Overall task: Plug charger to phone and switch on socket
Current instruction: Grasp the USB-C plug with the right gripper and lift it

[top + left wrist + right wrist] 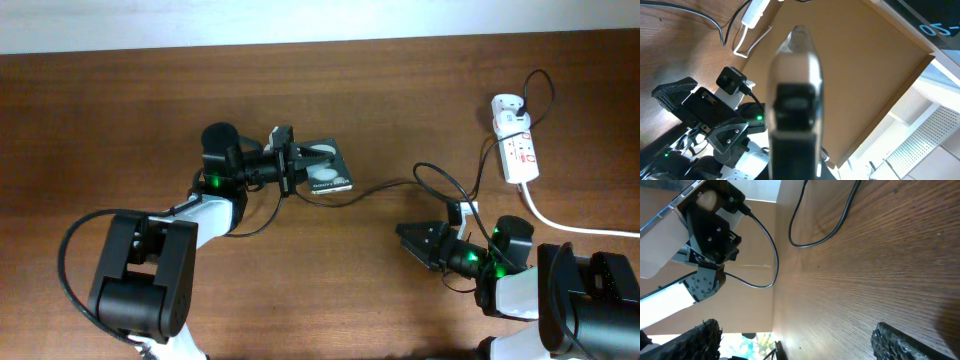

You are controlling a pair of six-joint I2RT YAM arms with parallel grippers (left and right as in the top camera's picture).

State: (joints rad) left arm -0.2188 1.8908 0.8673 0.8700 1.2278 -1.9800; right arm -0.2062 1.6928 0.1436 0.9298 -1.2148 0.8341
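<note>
Trainee: Overhead view first. Where is the phone, and why is it gripped?

Technician: Phone [328, 170] is held up above table centre. The left gripper [287, 160] pinches it at its left end, jaws pressed onto it. Judged purpose: a clamped phone will not slide when a plug pushes against its port. Charger cable [385, 185] runs below the phone across the table [300, 290] toward the right arm. The tip is not seated.

Trainee: And the right gripper?

Technician: Right gripper [408, 240] hovers spread and empty near a loop of the cable. It is well apart from the socket [518, 150] at far right, where the adapter [505, 105] is plugged in. Switch position is too small to read.

Trainee: Left wrist view?

Technician: Phone fills the centre, blurred and edge-on to the lens, which fits a close pinch. The fingers themselves do not show. Socket appears at the top edge, beyond the right arm.

Trainee: Right wrist view?

Technician: Both fingers [702, 337] stand at the lower corners, wide apart, with nothing between them. Bare wood and a cable loop lie ahead. Judged reason: open jaws suit either taking up the plug or pressing the switch. The switch step appears not yet done.
</note>
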